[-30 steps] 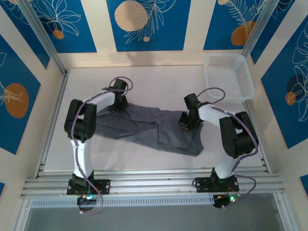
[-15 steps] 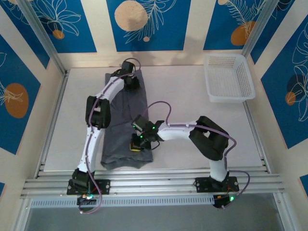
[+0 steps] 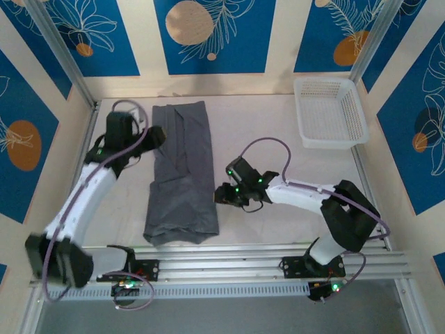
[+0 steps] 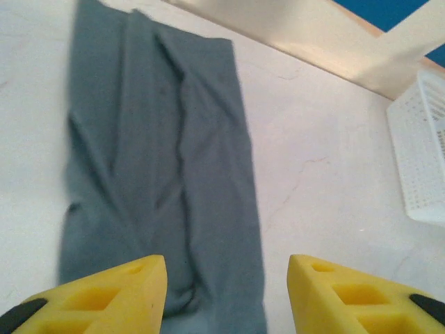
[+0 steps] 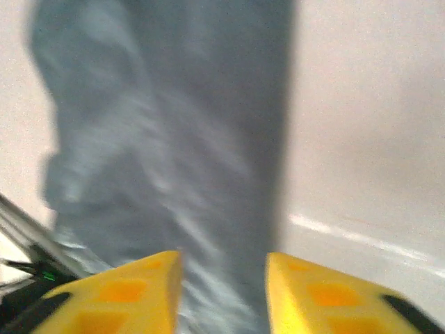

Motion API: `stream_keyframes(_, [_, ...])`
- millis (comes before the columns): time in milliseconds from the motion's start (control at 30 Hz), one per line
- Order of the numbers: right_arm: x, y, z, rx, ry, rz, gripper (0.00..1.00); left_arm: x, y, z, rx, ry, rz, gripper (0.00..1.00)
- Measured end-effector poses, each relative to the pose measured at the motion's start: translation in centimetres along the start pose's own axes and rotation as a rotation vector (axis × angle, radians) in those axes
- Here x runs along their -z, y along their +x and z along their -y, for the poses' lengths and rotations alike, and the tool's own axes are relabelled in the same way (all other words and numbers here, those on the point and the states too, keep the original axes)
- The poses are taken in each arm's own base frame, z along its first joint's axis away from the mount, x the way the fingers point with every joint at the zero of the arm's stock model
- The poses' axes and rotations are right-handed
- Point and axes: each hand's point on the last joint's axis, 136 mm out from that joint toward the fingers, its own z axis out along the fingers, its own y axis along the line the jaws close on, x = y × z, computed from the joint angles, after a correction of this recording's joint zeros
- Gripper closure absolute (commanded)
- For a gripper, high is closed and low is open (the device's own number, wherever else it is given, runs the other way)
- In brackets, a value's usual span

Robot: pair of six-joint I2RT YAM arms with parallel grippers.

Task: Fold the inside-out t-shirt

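Observation:
The inside-out t-shirt [image 3: 181, 174] lies flat as a long, narrow slate-grey strip on the left half of the white table, running from the back wall toward the near edge. My left gripper [image 3: 158, 136] hovers just left of the strip's far end. In the left wrist view its yellow fingers [image 4: 118, 296] stand apart over the t-shirt [image 4: 160, 167], holding nothing. My right gripper [image 3: 221, 195] sits just right of the strip's near half. Its yellow fingers [image 5: 313, 292] are apart above the blurred t-shirt [image 5: 174, 125], empty.
A white mesh basket [image 3: 330, 111] stands at the back right corner and appears at the right edge of the left wrist view as the basket [image 4: 424, 160]. Bare table [image 3: 278, 146] lies between the shirt and the basket. Aluminium rails [image 3: 222, 261] run along the near edge.
The shirt, held crosswise a second ago, was swung into a lengthwise strip at the left. Both grippers have let go, opened and drawn back off the cloth.

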Motion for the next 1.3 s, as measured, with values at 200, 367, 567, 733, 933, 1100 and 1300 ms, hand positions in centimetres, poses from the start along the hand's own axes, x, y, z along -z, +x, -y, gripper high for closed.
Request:
stream_keyframes(200, [-2.7, 3.2, 1.2, 0.004, 0.023, -0.115, 0.55, -0.7, 13.0, -8.4, 0.090, -0.194, -0.232, 0.45])
stream_keyframes(367, [-3.5, 3.0, 0.0, -0.006, -0.029, -0.121, 0.59, 0.2, 17.6, -11.0, 0.154, -0.257, -0.306, 0.42])
stream_keyframes(567, [-4.1, 2.9, -1.0, -0.015, -0.074, -0.128, 0.54, 0.8, 19.0, -11.6, 0.196, -0.264, -0.305, 0.41])
stream_keyframes(733, [-4.1, 2.8, -1.8, -0.021, -0.110, -0.133, 0.44, 1.3, 19.2, -11.7, 0.210, -0.265, -0.301, 0.40])
stream_keyframes(933, [-4.6, 2.4, -2.5, -0.019, -0.150, -0.127, 0.76, 1.2, 19.4, -11.8, 0.212, -0.269, -0.307, 0.40])
stream_keyframes(1100, [-4.9, 2.3, -2.2, -0.052, -0.147, -0.123, 1.00, 1.1, 19.8, -12.0, 0.239, -0.278, -0.326, 0.41])
stream_keyframes(1300, [-2.3, 1.4, -1.2, -0.073, -0.171, -0.050, 1.00, 0.9, 22.6, -12.0, 0.333, -0.255, -0.426, 0.42])
